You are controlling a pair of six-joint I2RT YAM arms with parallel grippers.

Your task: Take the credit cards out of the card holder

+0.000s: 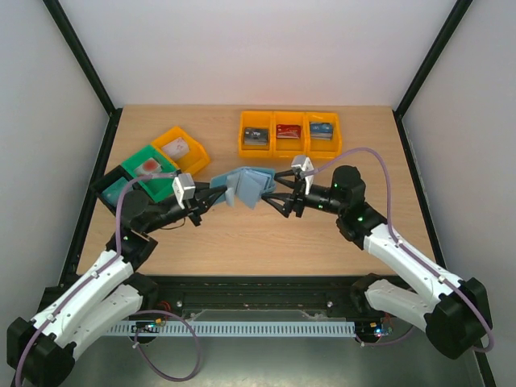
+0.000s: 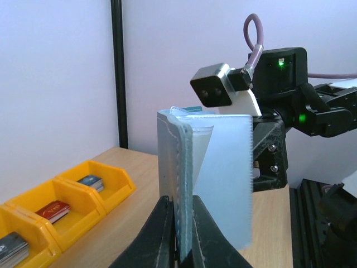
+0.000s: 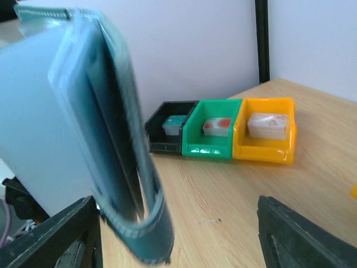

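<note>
Card holder (image 1: 246,187) clamped upright in left gripper (image 2: 182,223), right gripper (image 3: 184,234) spread wide beside it, cards (image 1: 289,131) lodged in three orange bins (image 1: 290,151), well apart behind.

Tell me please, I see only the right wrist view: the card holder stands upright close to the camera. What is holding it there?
Observer: The left end effector is shut on one edge of the card holder; the left wrist view shows it.
Operator: Where is the right end effector relative to it?
Observer: From above, the right end effector is open at the holder's right end, facing the left one.
Operator: Are there bins outside my view?
Observer: Yes, three orange bins in a row at the far side, each with cards inside.
</note>
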